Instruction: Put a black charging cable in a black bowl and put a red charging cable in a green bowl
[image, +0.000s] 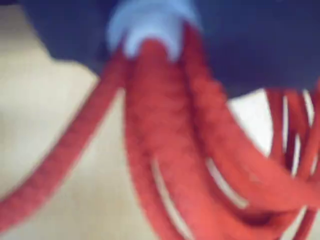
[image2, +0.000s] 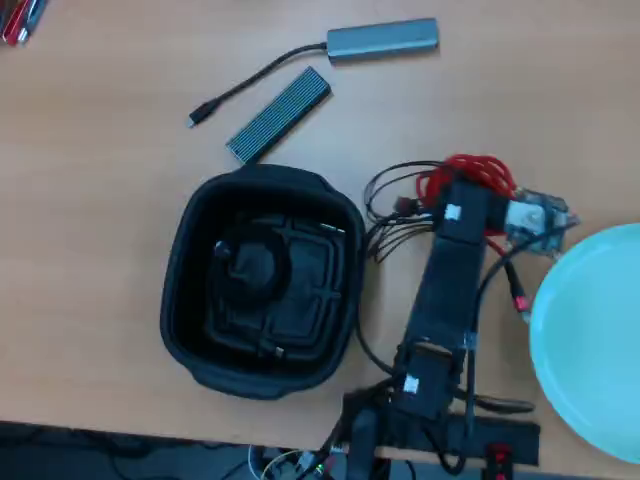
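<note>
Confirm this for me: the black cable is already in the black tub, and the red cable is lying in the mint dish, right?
Not quite. The black cable is in the black tub, but the red cable is not in the mint dish. The overhead view shows it by the arm's end, beside the dish, which holds nothing; the wrist view shows red loops hanging close below the camera.

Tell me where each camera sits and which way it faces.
Wrist view: rides the gripper, close on the red charging cable hanging from the blurred jaws over the table.
Overhead view: fixed above, looking down on the black bowl, green bowl and the arm.
Shared: the red cable and tabletop.
</note>
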